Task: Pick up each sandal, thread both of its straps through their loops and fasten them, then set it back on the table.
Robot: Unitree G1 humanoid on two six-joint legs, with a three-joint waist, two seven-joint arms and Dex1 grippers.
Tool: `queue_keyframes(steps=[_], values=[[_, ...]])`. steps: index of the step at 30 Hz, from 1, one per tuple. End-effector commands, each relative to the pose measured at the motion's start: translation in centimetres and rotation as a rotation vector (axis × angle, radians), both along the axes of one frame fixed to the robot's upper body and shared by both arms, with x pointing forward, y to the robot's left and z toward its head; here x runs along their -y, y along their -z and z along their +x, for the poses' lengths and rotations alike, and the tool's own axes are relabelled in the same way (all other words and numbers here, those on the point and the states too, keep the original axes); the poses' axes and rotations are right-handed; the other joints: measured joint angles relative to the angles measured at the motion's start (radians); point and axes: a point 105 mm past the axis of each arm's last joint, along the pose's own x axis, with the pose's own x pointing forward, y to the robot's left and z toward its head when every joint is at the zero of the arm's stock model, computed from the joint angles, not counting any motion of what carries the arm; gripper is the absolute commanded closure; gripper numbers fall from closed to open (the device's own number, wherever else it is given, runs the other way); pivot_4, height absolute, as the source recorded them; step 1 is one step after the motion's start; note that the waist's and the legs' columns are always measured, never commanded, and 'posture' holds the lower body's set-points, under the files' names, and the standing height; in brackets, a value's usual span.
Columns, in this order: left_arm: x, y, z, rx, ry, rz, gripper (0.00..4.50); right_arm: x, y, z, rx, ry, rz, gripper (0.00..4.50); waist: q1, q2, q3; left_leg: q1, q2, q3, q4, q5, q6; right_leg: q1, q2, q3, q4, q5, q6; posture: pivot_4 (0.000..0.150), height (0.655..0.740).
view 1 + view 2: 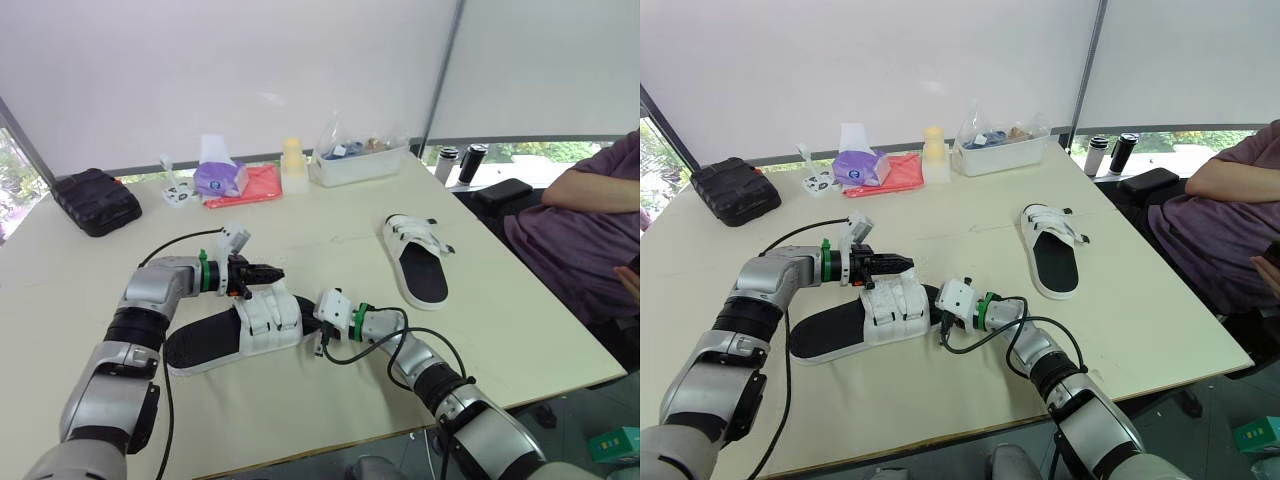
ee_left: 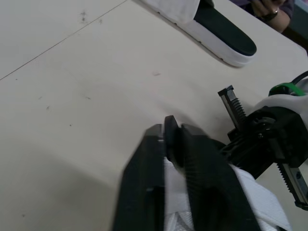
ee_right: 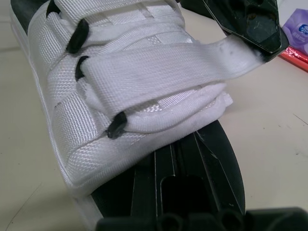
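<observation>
On pale tabletop (image 1: 480, 340), near front edge: white webbing sandal with black footbed (image 1: 205, 343), flat on its sole, long axis along that edge, bare heel end toward robot's left, strapped upper toward right. Above the upper: left gripper (image 1: 272, 272), pointing right, jaws closed to a pinch on free end of white woven strap (image 3: 159, 67). Strap drawn from its black loops across the upper, toward far side of table, tip between the jaws. At the sandal's right end, touching it: right gripper (image 1: 940, 308), low on the table; closed. Both arms close in, left the nearer to the strap. Likely next: lay strap down onto the upper and press. Count: two sandals, the second (image 1: 420, 262) well apart toward right edge, lengthwise front to back; two grippers, both at the near one.
</observation>
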Motion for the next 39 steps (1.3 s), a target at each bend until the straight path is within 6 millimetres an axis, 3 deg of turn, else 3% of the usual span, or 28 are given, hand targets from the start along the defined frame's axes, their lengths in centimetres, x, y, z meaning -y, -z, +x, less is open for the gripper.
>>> queue_keyframes(steps=[1,3,5,10,15,18,25,28,34,39], values=[[-0.5,-3.7,0.5,0.056,-0.035,-0.128,4.42,6.9,12.2,-4.7,-0.391,0.123,-0.375,4.50,0.000,0.000,0.000,0.000,0.000,0.000,0.000,0.000,0.000,0.000,0.000,0.000,0.000,0.000,0.000,0.150,0.7400],[-0.7,-5.2,0.7,0.072,-0.060,-0.201,4.42,6.9,12.2,-4.8,-0.392,0.124,-0.376,4.50,0.000,0.000,0.000,0.000,0.000,0.000,0.000,0.000,0.000,0.000,0.000,0.000,0.000,0.000,0.000,0.150,0.7400],[-0.9,-5.4,0.8,0.066,-0.081,-0.206,4.42,7.0,12.2,-4.8,-0.393,0.122,-0.377,4.50,0.000,0.000,0.001,0.000,0.000,0.000,0.000,0.000,0.000,-0.001,0.000,0.000,0.000,0.000,0.000,0.150,0.7400],[-2.1,-1.5,0.4,0.020,-0.118,-0.047,4.42,6.8,12.2,-4.7,-0.392,0.120,-0.376,4.50,0.000,0.001,0.000,0.000,0.000,0.000,0.000,0.000,0.000,0.000,0.000,0.000,0.000,0.000,0.000,0.150,0.7400],[-3.7,0.9,1.0,-0.012,-0.206,0.067,4.42,6.8,12.1,-4.7,-0.391,0.119,-0.375,4.50,0.001,0.000,0.000,0.000,0.000,0.000,0.000,0.000,0.000,0.000,0.000,0.000,0.000,0.000,0.000,0.150,0.7400],[-3.8,3.1,0.4,-0.002,-0.143,0.195,4.42,6.8,12.3,-4.9,-0.394,0.115,-0.379,4.50,0.001,0.000,-0.001,0.000,0.000,0.000,0.000,-0.001,-0.002,0.000,0.000,0.000,0.000,0.000,0.000,0.150,0.7400],[-1.9,3.4,0.7,0.027,-0.063,0.188,4.42,6.7,12.2,-4.7,-0.392,0.116,-0.377,4.50,0.001,0.006,-0.006,0.000,0.000,0.000,0.000,-0.001,-0.002,0.000,0.000,0.000,0.000,0.000,0.000,0.150,0.7400],[-1.5,2.9,0.3,0.004,-0.017,0.141,3.50,6.7,12.2,-4.8,-0.394,0.115,-0.379,4.50,0.001,0.006,-0.007,0.001,-0.001,0.001,0.000,-0.001,-0.002,0.001,0.000,0.000,0.000,0.000,0.000,0.150,0.7400],[-3.0,-1.8,1.9,0.068,-0.129,-0.027,0.63,6.8,11.9,-4.6,-0.385,0.131,-0.354,4.50,0.000,0.003,-0.006,0.000,-0.001,0.000,0.000,-0.001,-0.001,0.001,0.000,-0.001,0.000,0.000,0.000,0.150,0.7400],[-3.7,-5.1,0.7,0.151,-0.129,-0.076,0.63,6.9,10.0,-3.1,-0.328,0.202,-0.237,4.50,0.001,0.001,-0.002,0.000,0.000,-0.001,0.000,0.000,0.000,0.001,0.000,-0.001,0.000,0.000,0.000,0.150,0.7400]])
